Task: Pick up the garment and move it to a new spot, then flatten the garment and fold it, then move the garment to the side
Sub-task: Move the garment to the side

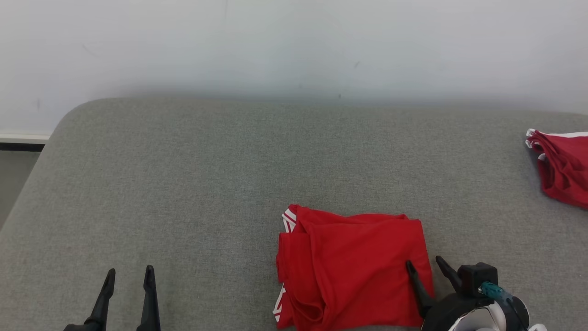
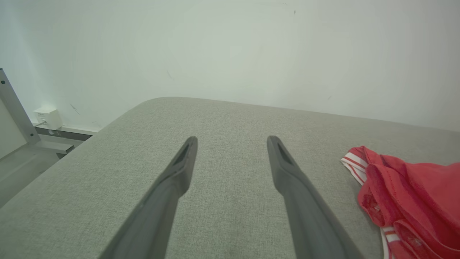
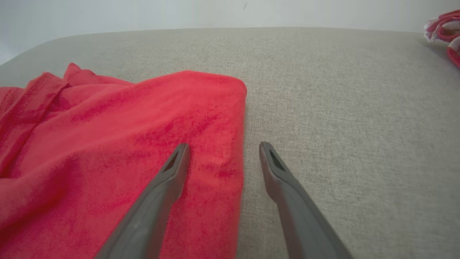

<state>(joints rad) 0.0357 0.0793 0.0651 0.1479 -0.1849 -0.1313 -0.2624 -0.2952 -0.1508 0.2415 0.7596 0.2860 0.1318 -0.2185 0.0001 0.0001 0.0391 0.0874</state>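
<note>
A folded red garment point(image 1: 349, 266) with white-striped trim lies on the grey surface near its front edge, right of centre. My right gripper point(image 1: 425, 262) is open and straddles the garment's right edge: one finger lies over the red cloth, the other over bare grey fabric. The right wrist view shows the same, with the garment point(image 3: 118, 151) to the left and the right gripper point(image 3: 222, 147) across its edge. My left gripper point(image 1: 129, 272) stands open at the lower left, over bare surface. In the left wrist view the left gripper point(image 2: 231, 142) is empty and the garment point(image 2: 409, 194) lies to its right.
A second red garment point(image 1: 562, 165) with white trim lies crumpled at the far right edge of the grey padded surface point(image 1: 183, 184). A white wall point(image 1: 294, 46) rises behind. The surface's rounded left corner drops to the floor, where a wall socket box point(image 2: 48, 118) sits.
</note>
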